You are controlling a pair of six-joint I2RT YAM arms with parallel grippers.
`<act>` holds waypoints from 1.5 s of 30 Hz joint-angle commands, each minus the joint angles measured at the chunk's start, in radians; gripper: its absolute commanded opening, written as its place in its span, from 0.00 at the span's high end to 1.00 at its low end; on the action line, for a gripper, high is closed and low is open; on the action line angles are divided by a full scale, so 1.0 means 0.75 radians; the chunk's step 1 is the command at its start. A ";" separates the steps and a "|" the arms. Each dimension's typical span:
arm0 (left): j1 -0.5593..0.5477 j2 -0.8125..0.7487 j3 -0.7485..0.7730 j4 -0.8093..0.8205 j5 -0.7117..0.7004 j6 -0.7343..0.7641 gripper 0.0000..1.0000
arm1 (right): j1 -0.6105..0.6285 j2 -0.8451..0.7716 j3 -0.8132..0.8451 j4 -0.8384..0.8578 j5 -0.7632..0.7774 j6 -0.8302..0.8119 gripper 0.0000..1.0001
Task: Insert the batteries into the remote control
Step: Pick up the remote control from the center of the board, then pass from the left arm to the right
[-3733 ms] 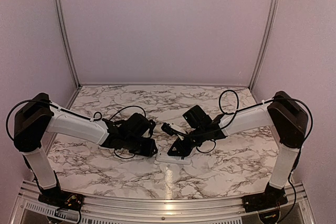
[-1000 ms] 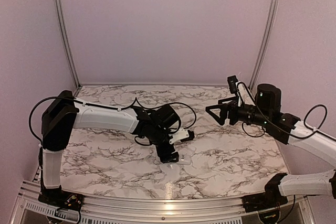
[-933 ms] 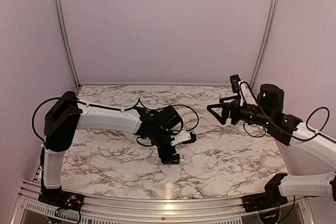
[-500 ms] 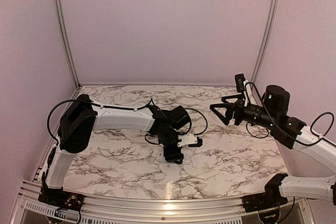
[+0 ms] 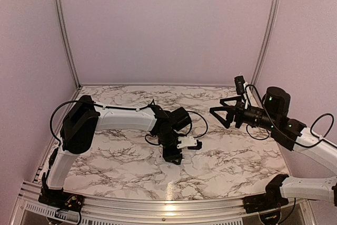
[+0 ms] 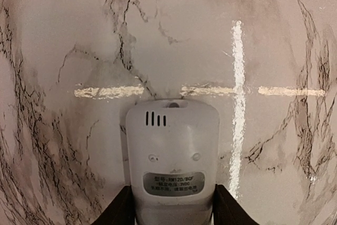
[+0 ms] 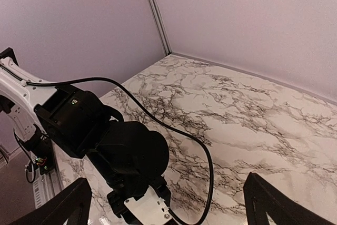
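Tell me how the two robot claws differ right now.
The left gripper is down at the table, closed on the white remote; the right gripper hangs in the air. The left gripper's fingers hug the remote's sides; the right gripper's fingers are spread wide and hold nothing. Both are black, two-fingered.

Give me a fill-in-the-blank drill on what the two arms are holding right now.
1. The left end effector is shut on the white ____.
2. The right end effector hangs above the table, empty and ____.
3. The printed label facing the left wrist camera sits on the held thing's ____ side.
Missing words: remote; open; back.
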 commanded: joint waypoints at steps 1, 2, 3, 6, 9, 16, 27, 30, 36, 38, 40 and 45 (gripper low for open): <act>0.012 -0.033 -0.010 -0.063 0.083 -0.027 0.67 | -0.012 0.011 -0.001 0.048 -0.035 0.020 0.01; 0.013 -0.062 -0.024 -0.029 0.102 -0.038 0.69 | -0.012 0.017 -0.001 0.049 -0.037 0.018 0.02; 0.014 -0.098 -0.042 0.009 0.122 -0.049 0.72 | -0.012 0.018 -0.003 0.054 -0.038 0.018 0.02; 0.025 -0.236 -0.148 0.153 0.192 -0.081 0.76 | -0.012 0.013 -0.007 0.071 -0.037 0.007 0.02; 0.045 -0.407 -0.278 0.322 0.279 -0.118 0.77 | -0.012 0.010 -0.005 0.102 -0.054 -0.001 0.02; 0.100 -0.843 -0.608 0.809 0.500 -0.294 0.78 | -0.012 0.021 0.023 0.262 -0.236 -0.005 0.04; 0.117 -1.196 -0.972 1.446 0.666 -0.644 0.79 | 0.221 0.194 0.192 0.475 -0.543 -0.040 0.14; 0.117 -1.214 -1.009 1.526 0.706 -0.682 0.79 | 0.290 0.240 0.246 0.485 -0.579 -0.068 0.15; 0.115 -1.223 -1.062 1.649 0.743 -0.788 0.79 | 0.395 0.333 0.337 0.464 -0.571 -0.122 0.21; 0.115 -1.221 -1.078 1.692 0.750 -0.811 0.79 | 0.411 0.364 0.356 0.468 -0.560 -0.126 0.24; 0.113 -1.216 -1.085 1.724 0.754 -0.831 0.79 | 0.429 0.395 0.375 0.470 -0.551 -0.123 0.25; 0.113 -1.212 -1.101 1.760 0.729 -0.841 0.79 | 0.458 0.443 0.403 0.493 -0.529 -0.116 0.28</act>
